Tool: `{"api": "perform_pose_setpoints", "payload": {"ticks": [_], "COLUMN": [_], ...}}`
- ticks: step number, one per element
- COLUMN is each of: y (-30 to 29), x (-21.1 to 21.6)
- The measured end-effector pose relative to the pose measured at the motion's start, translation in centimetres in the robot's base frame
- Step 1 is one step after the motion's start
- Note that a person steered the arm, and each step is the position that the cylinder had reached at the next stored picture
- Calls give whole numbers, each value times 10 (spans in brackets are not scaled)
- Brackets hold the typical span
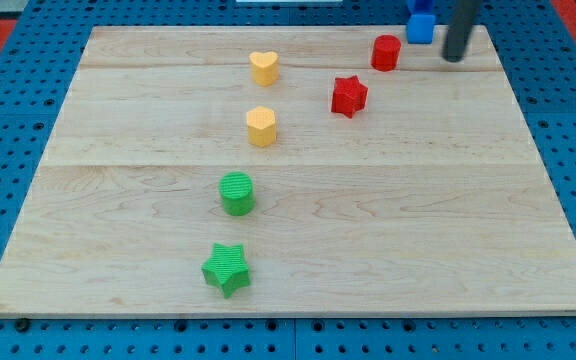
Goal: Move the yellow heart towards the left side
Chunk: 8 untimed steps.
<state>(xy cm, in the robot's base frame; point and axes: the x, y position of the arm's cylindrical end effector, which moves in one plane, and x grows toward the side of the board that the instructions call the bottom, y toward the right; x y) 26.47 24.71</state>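
Observation:
The yellow heart (263, 67) sits on the wooden board (118, 150) near the view's top, left of centre. My tip (454, 57) is at the view's top right, far to the right of the heart and not touching it. The tip stands just right of a blue cube (420, 29) and a red cylinder (386, 52).
A yellow hexagon (261, 127) lies below the heart. A red star (349, 96) sits right of centre. A green cylinder (236, 193) and a green star (227, 269) lie toward the view's bottom. A second blue block (420, 5) shows at the top edge.

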Motion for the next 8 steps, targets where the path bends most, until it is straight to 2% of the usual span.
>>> {"api": "perform_pose_setpoints", "payload": {"ticks": [1,4,8], "y": [14,-72,-313], "x": [30,24,24]}}
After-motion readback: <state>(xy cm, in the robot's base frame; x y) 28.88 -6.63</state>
